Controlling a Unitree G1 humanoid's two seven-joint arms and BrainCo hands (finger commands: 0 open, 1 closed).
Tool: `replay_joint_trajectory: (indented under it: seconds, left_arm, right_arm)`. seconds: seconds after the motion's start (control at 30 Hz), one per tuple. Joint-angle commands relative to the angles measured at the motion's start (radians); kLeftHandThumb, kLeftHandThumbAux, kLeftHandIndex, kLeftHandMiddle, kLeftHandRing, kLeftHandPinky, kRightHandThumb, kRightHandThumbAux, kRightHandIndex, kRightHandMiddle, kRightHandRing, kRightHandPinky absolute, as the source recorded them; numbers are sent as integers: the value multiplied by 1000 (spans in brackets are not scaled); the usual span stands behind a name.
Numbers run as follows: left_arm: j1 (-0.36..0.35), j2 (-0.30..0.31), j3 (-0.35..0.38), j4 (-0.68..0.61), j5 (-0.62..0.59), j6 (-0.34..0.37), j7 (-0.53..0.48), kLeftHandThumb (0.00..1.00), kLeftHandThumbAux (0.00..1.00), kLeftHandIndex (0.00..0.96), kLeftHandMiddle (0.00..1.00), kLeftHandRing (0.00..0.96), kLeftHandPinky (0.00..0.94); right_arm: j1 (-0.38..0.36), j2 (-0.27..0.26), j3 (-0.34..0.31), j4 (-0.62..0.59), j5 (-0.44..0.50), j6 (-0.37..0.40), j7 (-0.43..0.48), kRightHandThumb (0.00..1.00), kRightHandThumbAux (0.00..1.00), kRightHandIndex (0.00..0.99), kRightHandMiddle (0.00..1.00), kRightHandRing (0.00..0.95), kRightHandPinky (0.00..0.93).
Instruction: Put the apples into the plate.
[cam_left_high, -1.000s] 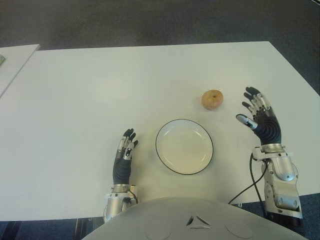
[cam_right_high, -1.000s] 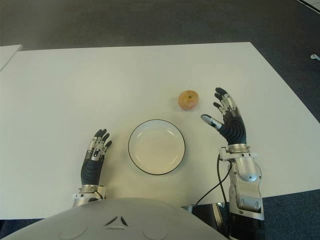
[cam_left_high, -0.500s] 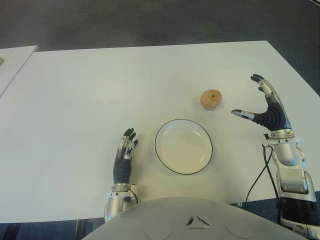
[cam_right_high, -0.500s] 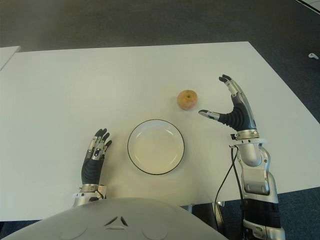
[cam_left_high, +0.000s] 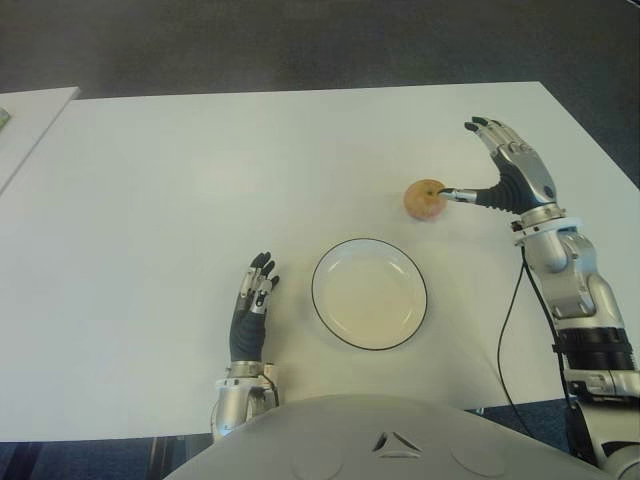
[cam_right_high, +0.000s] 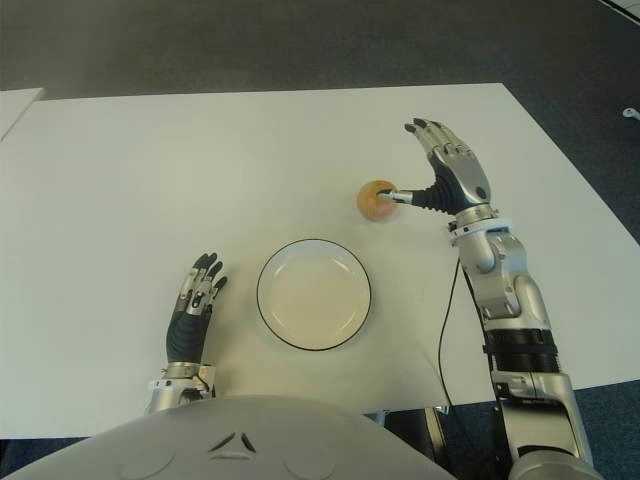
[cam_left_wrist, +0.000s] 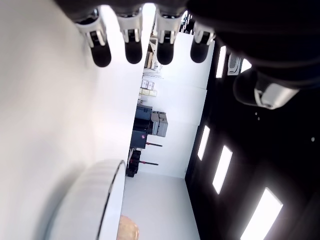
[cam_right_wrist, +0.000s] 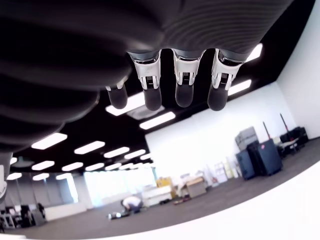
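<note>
Table (cam_left_high: 150, 200) white, holds all. Left hand (cam_left_high: 250, 312) near edge, left of plate (cam_left_high: 369, 293), fingers straight, grasping nothing; we judge it idle. Plate centre-near, bare inside, ready to receive. Apple (cam_left_high: 423, 199) beyond plate, to right. Right hand (cam_left_high: 510, 175) spread wide beside apple, thumb toward fruit, not yet closed; we judge grasp approach. We count: one apple, one plate, two hands.

Right hand (cam_left_high: 505, 175) is nearing the apple (cam_left_high: 424, 199).
</note>
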Motion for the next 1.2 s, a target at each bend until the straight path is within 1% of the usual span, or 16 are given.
replay_joint_trajectory:
  seconds: [0.03, 0.17, 0.3, 0.43, 0.67, 0.97, 1.2]
  left_arm:
    - [-1, -9, 6, 31, -18, 25, -11, 35, 292, 0, 0, 0, 24]
    - [-4, -15, 9, 40, -48, 17, -21, 42, 291, 0, 0, 0, 25]
    - [-7, -14, 9, 47, -58, 9, -28, 49, 290, 0, 0, 0, 24]
    - [-12, -11, 10, 51, -53, 9, -28, 52, 292, 0, 0, 0, 23]
    - [-4, -15, 3, 43, -45, 3, -23, 53, 298, 0, 0, 0, 25]
    - [-4, -12, -1, 43, -49, 2, -30, 49, 292, 0, 0, 0, 39]
    - [-1, -10, 0, 39, -48, 5, -30, 52, 287, 0, 0, 0, 33]
  right_arm:
    - [-70, -36, 57, 84, -34, -10, 24, 359, 415, 33, 0, 0, 0]
    - [-110, -50, 91, 130, -41, -19, 28, 355, 399, 15, 0, 0, 0]
    - [-145, -51, 128, 185, -44, -27, 24, 346, 384, 4, 0, 0, 0]
    - [-185, -40, 163, 255, -53, -34, 4, 338, 373, 0, 0, 0, 0]
    - [-241, -25, 210, 336, -56, -37, -21, 327, 365, 0, 0, 0, 0]
    - [-290, 0, 263, 418, -64, -30, -51, 306, 356, 0, 0, 0, 0]
    - [-324, 18, 300, 492, -73, -34, -85, 285, 357, 0, 0, 0, 0]
